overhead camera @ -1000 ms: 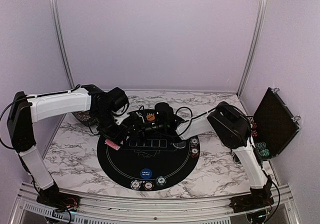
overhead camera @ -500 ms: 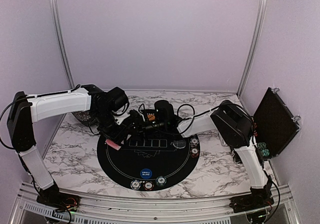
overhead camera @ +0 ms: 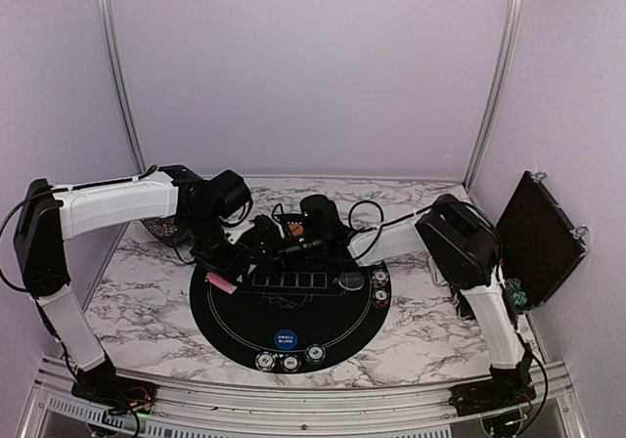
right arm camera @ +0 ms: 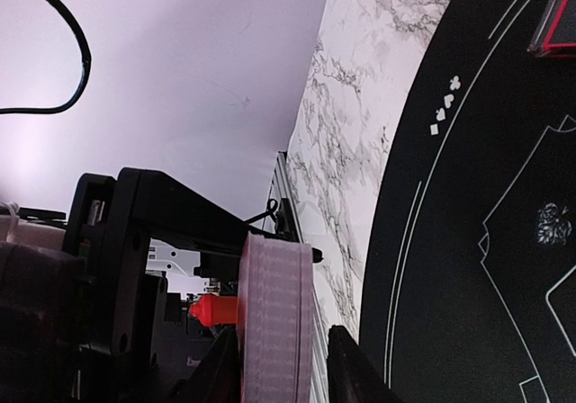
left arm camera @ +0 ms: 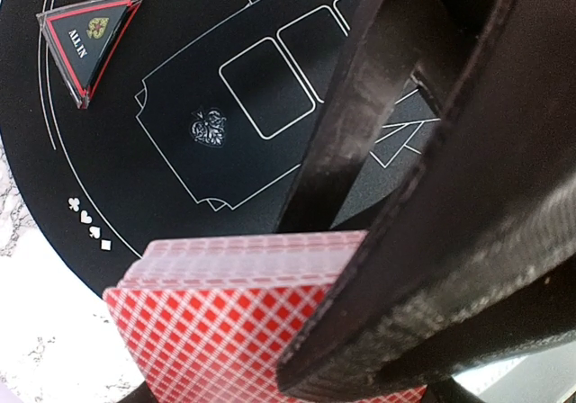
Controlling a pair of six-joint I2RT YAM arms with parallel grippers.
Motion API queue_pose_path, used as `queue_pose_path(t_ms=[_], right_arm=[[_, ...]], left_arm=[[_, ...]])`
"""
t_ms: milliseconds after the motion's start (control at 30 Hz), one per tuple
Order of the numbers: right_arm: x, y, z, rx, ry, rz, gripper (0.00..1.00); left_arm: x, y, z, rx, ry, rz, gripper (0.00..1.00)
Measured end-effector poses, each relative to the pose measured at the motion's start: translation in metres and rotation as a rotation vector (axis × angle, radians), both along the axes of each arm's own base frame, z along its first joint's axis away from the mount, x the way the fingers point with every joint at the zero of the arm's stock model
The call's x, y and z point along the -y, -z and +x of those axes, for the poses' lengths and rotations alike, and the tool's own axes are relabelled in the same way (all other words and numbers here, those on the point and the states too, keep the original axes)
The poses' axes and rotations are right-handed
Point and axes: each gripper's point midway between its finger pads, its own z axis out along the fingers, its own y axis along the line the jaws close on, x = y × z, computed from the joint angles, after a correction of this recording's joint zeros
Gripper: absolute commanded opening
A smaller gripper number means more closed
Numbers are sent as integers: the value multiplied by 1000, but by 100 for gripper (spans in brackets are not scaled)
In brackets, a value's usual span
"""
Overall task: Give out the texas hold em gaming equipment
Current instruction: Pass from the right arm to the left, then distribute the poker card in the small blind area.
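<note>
Right gripper (right arm camera: 281, 367) had closed in and spread its fingers astride the red-backed card deck (left arm camera: 225, 322). Left gripper (left arm camera: 315, 295) stayed clamped on it above the left edge of the round mat (overhead camera: 323, 319). Card pull likely next.

The card deck (left arm camera: 225, 322) is cut off at the bottom

Records the right arm's elbow (overhead camera: 460, 238) farther right than a second ago, closer to the black case (overhead camera: 540, 235) and now covering the red chips seen beside it earlier. Records its wrist (overhead camera: 315, 213) slightly farther right and toward the back of the counter (overhead camera: 147, 291). Notes the right fingers (right arm camera: 349, 376) brought slightly nearer the left fingers (left arm camera: 351, 151).
</note>
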Motion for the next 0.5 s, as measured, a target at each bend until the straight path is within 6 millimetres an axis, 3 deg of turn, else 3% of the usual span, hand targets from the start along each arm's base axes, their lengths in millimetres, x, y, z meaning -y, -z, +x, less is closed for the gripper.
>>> queue_pose_path(t_ms=[500], right_arm=[[4, -3, 7, 30, 26, -17, 29]], left_arm=[[0, 0, 0, 1, 0, -1, 57]])
